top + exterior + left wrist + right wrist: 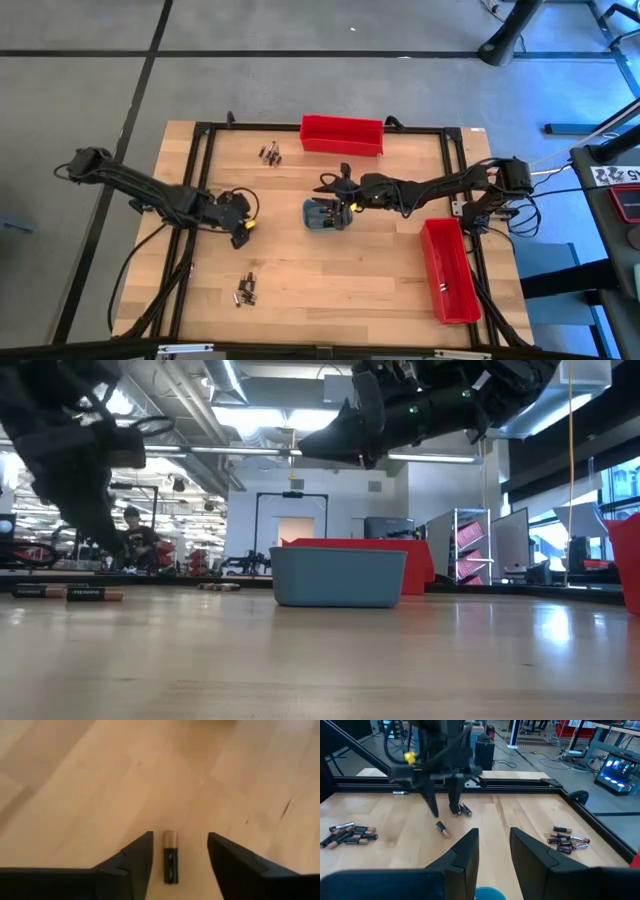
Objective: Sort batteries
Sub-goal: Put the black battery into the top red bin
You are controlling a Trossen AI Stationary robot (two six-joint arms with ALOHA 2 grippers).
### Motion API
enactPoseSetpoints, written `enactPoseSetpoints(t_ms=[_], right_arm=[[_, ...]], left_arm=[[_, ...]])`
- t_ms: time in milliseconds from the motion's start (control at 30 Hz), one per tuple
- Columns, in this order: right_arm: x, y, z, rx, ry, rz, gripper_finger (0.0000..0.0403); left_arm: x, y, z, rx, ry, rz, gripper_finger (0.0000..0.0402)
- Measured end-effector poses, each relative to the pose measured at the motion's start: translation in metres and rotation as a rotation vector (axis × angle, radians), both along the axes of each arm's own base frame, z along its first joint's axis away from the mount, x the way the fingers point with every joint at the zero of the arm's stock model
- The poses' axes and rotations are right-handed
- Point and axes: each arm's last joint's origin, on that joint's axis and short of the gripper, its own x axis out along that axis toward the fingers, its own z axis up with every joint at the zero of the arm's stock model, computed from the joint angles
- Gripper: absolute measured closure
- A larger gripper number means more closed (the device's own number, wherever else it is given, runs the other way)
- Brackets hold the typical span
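A black battery with a copper end [170, 865] lies on the wooden table between the open fingers of my left gripper [180, 835], which do not touch it. In the high view my left gripper [241, 228] is left of centre. My right gripper [338, 192] is open and empty above the small grey-blue tray [327, 216], whose rim shows below its fingers [487, 894]. Loose batteries lie in a far group [270, 153] and a near group [245, 290]. A few more lie by my left gripper's fingers [462, 810].
One long red bin [342, 135] stands at the far edge and another [450, 272] along the right side. A black frame [205, 180] borders the table. The tray [338, 575] stands mid-table in front of the far bin [400, 555].
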Motion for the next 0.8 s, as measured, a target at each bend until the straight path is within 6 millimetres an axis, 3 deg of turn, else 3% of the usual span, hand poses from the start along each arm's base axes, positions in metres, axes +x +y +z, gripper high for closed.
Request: enactPoseSetpoints(t_ms=[133,267,600,800], right_arm=[[0.0,0.0,0.0,0.007,-0.002,-0.001,0.0292],[0.0,0.0,0.0,0.051,-0.006,-0.01,0.0292],[0.0,-0.001,0.0,0.062,-0.013,-0.049,0.0292],[0.0,-0.002,0.0,0.056,-0.013,-0.081,0.0292]], left_arm=[[-0.006,-0.001,-0.017,-0.024,0.034,0.035,0.0193],[-0.012,-0.007,-0.03,-0.057,0.069,0.065,0.0198],[-0.016,-0.013,-0.046,0.048,0.111,0.016,0.0254],[-0.013,-0.014,-0.05,0.128,0.133,-0.076,0.0311]])
